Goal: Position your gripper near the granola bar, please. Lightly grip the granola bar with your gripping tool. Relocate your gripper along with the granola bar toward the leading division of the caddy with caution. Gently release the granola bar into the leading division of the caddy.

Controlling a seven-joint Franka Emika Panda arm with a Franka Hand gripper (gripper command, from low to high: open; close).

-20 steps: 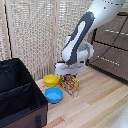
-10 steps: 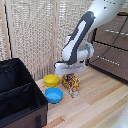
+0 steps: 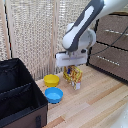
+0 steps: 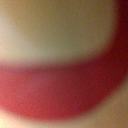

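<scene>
Tool [image 3: 73, 69] sits right over the granola bar [image 3: 74, 76], held in the gripper above the table [image 3: 95, 102] beside the yellow bowl [image 3: 51, 80], fingers closed on it; box looks light, thin cardboard, crushable, so keep the grip gentle.

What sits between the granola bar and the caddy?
The yellow bowl and blue bowl, between granola bar and caddy, in the exterior view.
</scene>
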